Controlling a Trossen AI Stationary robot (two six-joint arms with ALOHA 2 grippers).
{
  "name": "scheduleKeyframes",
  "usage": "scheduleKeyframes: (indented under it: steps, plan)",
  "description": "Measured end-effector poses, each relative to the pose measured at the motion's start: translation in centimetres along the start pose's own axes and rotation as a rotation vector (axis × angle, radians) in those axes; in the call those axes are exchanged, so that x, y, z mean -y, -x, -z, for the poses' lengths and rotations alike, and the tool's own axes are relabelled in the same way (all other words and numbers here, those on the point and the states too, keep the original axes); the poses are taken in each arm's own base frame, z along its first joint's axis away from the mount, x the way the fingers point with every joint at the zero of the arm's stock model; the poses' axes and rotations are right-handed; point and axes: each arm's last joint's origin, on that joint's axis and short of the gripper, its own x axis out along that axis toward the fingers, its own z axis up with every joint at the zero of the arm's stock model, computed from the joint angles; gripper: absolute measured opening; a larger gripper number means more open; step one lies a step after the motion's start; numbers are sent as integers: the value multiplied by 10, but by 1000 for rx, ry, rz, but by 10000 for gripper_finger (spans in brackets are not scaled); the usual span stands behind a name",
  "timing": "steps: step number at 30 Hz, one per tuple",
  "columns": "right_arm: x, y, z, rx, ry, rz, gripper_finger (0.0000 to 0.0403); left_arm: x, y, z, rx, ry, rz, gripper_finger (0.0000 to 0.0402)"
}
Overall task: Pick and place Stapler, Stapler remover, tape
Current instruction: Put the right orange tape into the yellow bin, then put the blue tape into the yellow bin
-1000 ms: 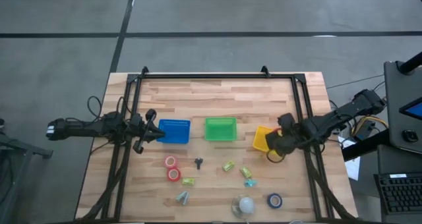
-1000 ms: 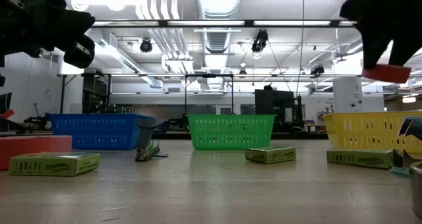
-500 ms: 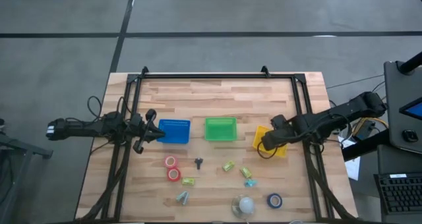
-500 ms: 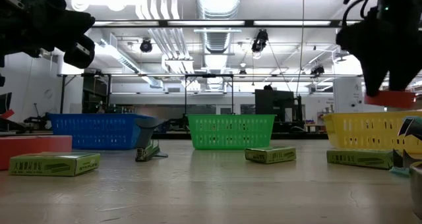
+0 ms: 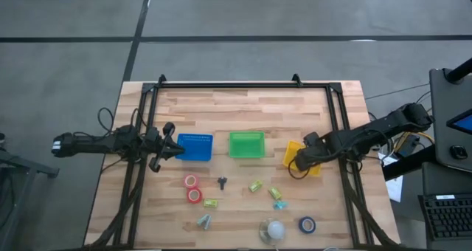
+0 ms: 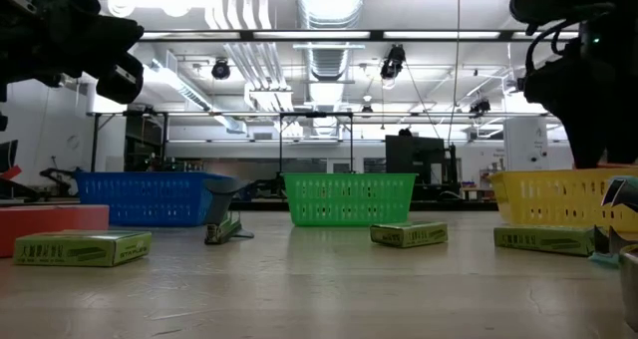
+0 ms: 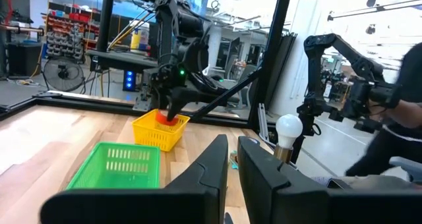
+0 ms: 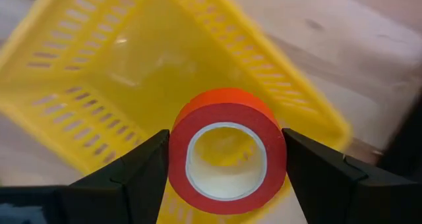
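**Red tape roll held over the yellow basket**

While the right gripper (image 8: 226, 159) hangs above the yellow plastic basket with slotted walls (image 8: 79, 85), its two dark fingers (image 8: 138, 171) pinch a red ring-shaped tape roll with a pale core (image 8: 227, 151) between them. The roll fills the gap between the jaws, one finger touching each side of it, and the open basket lies directly beyond the roll. Seen from above, the right gripper (image 5: 301, 159) is over the yellow basket (image 5: 292, 152), at the right part of the wooden slat table (image 5: 243, 107). From the left wrist camera the red roll (image 7: 165, 117) shows just at the rim of the yellow basket (image 7: 158, 130).

The left gripper (image 5: 177, 148) waits just beside the blue plastic basket (image 5: 195, 147); its jaws are close together with only a narrow gap and nothing between them. A green plastic basket (image 5: 246, 145) stands between the blue and the yellow one.

Well apart from both pairs of jaws, on the near part of the table, lie two more red tape rolls (image 5: 192, 189), touching each other, a dark blue tape roll (image 5: 307, 224), a small dark stapler remover (image 5: 222, 181), and a white light bulb (image 5: 275, 229). Several small yellow-green boxes (image 5: 256, 185) also lie there.
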Motion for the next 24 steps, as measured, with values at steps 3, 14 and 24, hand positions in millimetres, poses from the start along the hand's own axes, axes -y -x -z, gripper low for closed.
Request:
scheduleKeyframes:
  steps: [3, 14, 24]
  plan:
    - [-4, -2, 0, 7, 13, -53, 279, 0, 0, 0, 0, 0, 0, 42]
    - [-1, -3, 0, -28, 21, -21, 361, 0, 0, 0, 0, 0, 0, 42]
    - [-23, 26, 9, -102, 82, -184, 365, 0, 0, 0, 0, 0, 0, 42]
